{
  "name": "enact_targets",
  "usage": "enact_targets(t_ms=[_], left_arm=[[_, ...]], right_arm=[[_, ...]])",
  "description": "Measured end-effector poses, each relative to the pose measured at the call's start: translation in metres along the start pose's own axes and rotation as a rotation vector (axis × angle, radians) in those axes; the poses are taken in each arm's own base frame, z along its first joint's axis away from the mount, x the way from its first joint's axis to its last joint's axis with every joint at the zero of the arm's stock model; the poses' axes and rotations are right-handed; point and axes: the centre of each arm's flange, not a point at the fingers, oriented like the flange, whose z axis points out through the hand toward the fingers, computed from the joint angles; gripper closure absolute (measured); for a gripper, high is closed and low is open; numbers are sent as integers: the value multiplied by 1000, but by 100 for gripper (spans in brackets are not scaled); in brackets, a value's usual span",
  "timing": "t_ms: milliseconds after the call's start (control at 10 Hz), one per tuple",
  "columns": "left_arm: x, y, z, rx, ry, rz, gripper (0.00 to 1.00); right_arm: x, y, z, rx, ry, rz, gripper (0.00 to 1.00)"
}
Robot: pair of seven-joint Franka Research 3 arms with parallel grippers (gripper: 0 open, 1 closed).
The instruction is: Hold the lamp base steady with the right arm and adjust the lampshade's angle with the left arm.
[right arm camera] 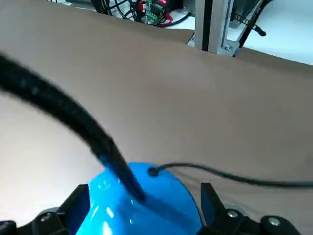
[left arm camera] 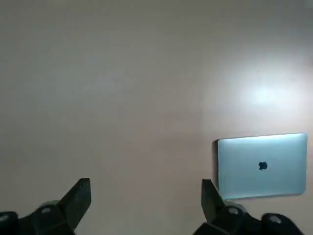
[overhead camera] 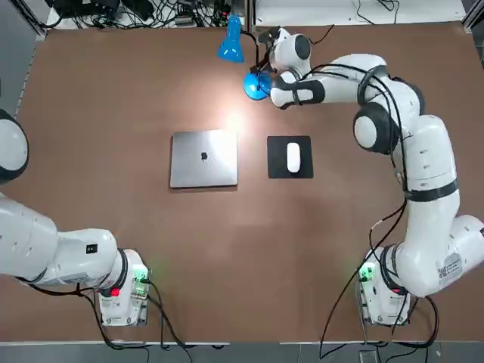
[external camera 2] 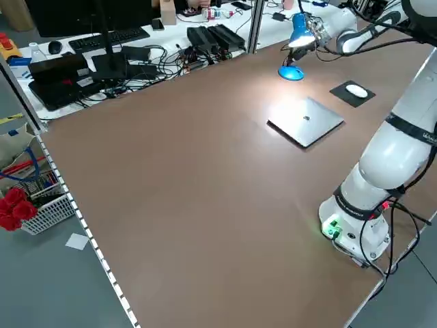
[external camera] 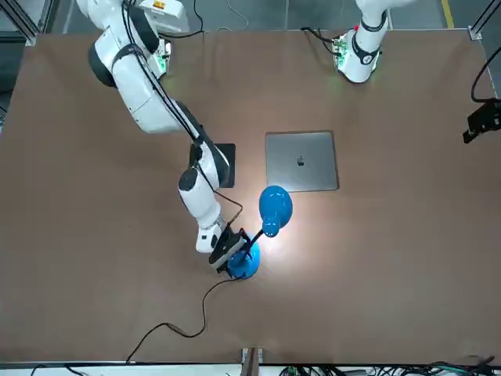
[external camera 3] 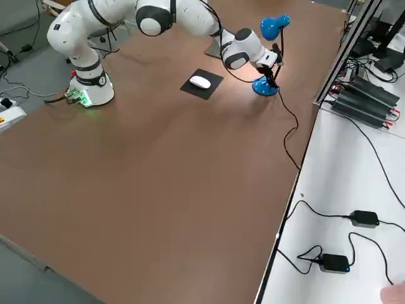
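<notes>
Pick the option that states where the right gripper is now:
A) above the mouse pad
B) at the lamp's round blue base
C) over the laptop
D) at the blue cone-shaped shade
B: the right gripper's open fingers stand on either side of the blue base, with the black gooseneck rising between them.

The round, flat, bright-blue plastic lamp base looks smooth and glossy, throwing back sharp highlights, and the blue cone-shaped plastic lampshade has the same sheen. The silver rectangular metal laptop is smooth with a satin finish, while the white oval mouse looks like smooth plastic on a matt black rectangular mouse pad. The brown tabletop is smooth, with a soft semi-gloss glare.
</notes>
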Motion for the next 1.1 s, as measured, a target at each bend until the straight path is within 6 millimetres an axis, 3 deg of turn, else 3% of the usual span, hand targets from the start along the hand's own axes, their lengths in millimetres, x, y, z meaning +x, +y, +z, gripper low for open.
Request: enact_targets(t_ms=[300,600,800,1100], left_arm=[[4,19,4,-5,-1,-23,2],[5,13,3,-2,9,-55,2],[5,10,0,-1,17,-59,4],[5,11,-2,0,21,-59,5]], right_arm=[[-16,18,-50,-29,-50,1,0],[-7,45,-143,-113,-149,39,0],[18,54,-224,-192,-285,134,0],[37,99,-373,-258,-443,342,0]])
